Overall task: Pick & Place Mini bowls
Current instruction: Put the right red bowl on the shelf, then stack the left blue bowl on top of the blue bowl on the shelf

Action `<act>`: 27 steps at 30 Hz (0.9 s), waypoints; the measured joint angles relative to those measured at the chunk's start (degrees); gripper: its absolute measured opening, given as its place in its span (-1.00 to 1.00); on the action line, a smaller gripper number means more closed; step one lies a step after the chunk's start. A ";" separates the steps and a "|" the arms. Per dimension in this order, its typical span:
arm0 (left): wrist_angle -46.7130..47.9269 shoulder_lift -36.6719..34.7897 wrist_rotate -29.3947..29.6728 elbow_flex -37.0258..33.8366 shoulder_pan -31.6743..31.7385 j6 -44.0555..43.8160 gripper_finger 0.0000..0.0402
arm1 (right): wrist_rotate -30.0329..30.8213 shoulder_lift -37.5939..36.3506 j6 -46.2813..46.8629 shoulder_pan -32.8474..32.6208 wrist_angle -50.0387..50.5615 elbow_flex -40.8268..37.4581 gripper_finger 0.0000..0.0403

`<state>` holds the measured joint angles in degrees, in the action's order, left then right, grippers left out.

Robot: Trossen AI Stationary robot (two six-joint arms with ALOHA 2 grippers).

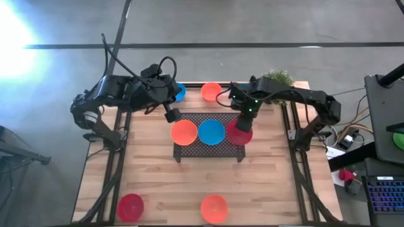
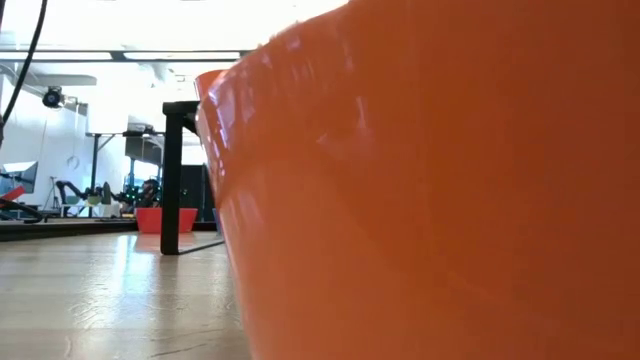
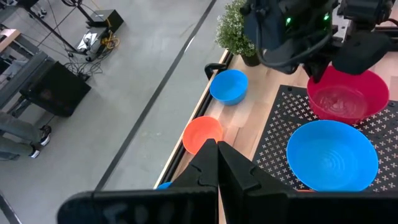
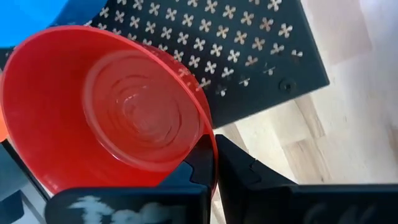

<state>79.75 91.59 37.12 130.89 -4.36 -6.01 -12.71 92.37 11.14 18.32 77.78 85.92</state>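
Observation:
Three mini bowls are at the dark mesh rack [image 1: 208,146]: an orange bowl [image 1: 184,132] and a blue bowl [image 1: 211,131] sit on its top, and a red bowl [image 1: 239,134] at its right end is held by my right gripper [image 1: 242,121], which is shut on it. My left gripper [image 1: 170,116] hovers shut and empty over the rack's far left corner. An orange bowl [image 1: 211,92] and a blue bowl [image 1: 179,93] rest on their bases by the far edge. Another blue bowl [image 3: 229,86] stands near the plant. My right gripper pinches the red bowl's rim [image 4: 208,134] on the side toward the far edge, one finger [image 4: 198,163] inside the bowl and the other outside. It comes from above, slanting down. The bowl is mouth-up over the rack's right end [image 4: 273,68]. Whether the bowl rests there I cannot tell.
A red bowl [image 1: 130,206] and an orange bowl [image 1: 214,209] sit at the near edge; that orange bowl [image 2: 440,190] fills most of the low view. A small green plant [image 1: 276,78] stands at the far right corner. Bare wood [image 1: 265,183] lies between the rack and the near edge.

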 joint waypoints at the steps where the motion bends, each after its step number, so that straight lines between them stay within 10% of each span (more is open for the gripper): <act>1: -0.02 0.00 0.00 0.00 0.00 -0.01 -1.00 | 0.00 0.35 -0.36 0.07 0.02 0.30 -0.96; 13: 0.00 0.00 0.00 0.00 0.00 0.01 -1.00 | 0.22 1.07 -0.78 0.11 1.04 1.04 -0.93; 27: 0.00 0.00 0.00 0.00 0.00 -0.19 -1.00 | 0.26 0.99 -1.48 0.07 1.34 6.29 -0.42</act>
<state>79.75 91.59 37.12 130.89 -4.36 -6.20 -12.45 93.36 9.66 18.39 79.12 92.20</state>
